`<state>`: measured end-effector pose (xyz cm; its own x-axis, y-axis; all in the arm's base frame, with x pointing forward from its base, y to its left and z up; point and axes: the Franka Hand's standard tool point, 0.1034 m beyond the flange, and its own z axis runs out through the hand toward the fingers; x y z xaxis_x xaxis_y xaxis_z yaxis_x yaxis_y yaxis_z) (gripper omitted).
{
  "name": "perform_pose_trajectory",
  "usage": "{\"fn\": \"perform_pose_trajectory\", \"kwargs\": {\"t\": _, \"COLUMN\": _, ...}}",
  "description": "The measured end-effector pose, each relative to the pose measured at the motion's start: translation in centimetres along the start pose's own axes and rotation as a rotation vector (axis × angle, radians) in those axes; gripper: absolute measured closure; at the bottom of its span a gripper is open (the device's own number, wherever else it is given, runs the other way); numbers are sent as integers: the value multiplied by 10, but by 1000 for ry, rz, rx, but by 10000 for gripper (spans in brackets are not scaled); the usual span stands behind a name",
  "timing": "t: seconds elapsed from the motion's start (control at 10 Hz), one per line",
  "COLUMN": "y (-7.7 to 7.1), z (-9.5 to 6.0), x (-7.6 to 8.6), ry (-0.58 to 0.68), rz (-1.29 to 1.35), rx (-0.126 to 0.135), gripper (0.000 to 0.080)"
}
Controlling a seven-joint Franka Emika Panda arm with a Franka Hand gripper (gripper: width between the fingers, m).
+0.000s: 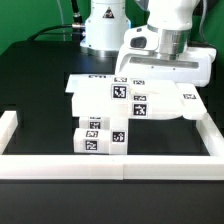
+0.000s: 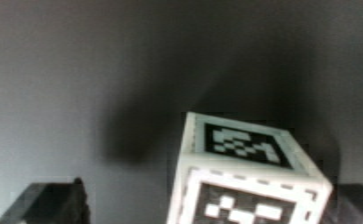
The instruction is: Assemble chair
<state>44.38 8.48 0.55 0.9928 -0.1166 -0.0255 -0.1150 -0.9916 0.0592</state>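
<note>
The chair is in loose matte white pieces with black-and-white tags, lying together mid-table. A flat panel (image 1: 150, 103) lies at the back, and chunky blocks (image 1: 100, 135) are stacked in front of it. My gripper (image 1: 160, 84) hangs over the panel's far side, its fingers mostly hidden behind the white tagged pieces. In the wrist view a tagged white block (image 2: 249, 165) stands below the gripper (image 2: 204, 205). A dark fingertip (image 2: 53, 203) shows well off to one side of the block with a gap between them. The jaws are open and hold nothing.
A long low white border wall (image 1: 110, 166) runs along the front of the black table and turns back at both sides (image 1: 8, 125). The arm's white base (image 1: 103, 30) stands behind the pieces. A thin white strip with small tags (image 1: 98, 77) lies behind the panel.
</note>
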Motion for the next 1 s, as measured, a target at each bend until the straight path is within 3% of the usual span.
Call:
{"fn": "perform_pose_trajectory", "kwargs": {"t": 0.2, "y": 0, "z": 0, "x": 0, "ry": 0, "rz": 0, "rx": 0, "gripper": 422}}
{"fn": "perform_pose_trajectory", "kwargs": {"t": 0.3, "y": 0, "z": 0, "x": 0, "ry": 0, "rz": -1, "rx": 0, "gripper": 422}}
{"fn": "perform_pose_trajectory", "kwargs": {"t": 0.4, "y": 0, "z": 0, "x": 0, "ry": 0, "rz": -1, "rx": 0, "gripper": 515}}
{"fn": "perform_pose_trajectory", "kwargs": {"t": 1.0, "y": 1, "z": -1, "x": 1, "ry": 2, "rz": -6, "rx": 0, "gripper": 515}}
